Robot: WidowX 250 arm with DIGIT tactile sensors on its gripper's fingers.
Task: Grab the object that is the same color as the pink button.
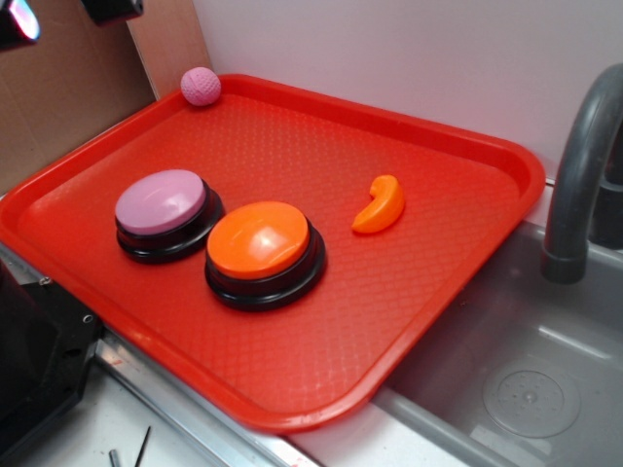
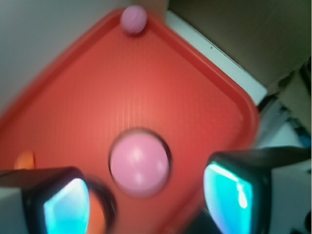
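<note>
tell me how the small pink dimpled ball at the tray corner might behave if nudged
The small pink dimpled ball is round and sits by the red plastic tray's rim, so it would probably roll along it. Its textured surface likely aids grip. It looks light for its size.

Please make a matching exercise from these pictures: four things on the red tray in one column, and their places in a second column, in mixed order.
1. pink ball
2. pink button
3. orange button
4. orange crescent piece

a. alone, toward the sink side
b. at the tray's far corner rim
c. between pink button and crescent
d. nearest the tray's left edge

Pairs: 1-b, 2-d, 3-c, 4-a
</note>
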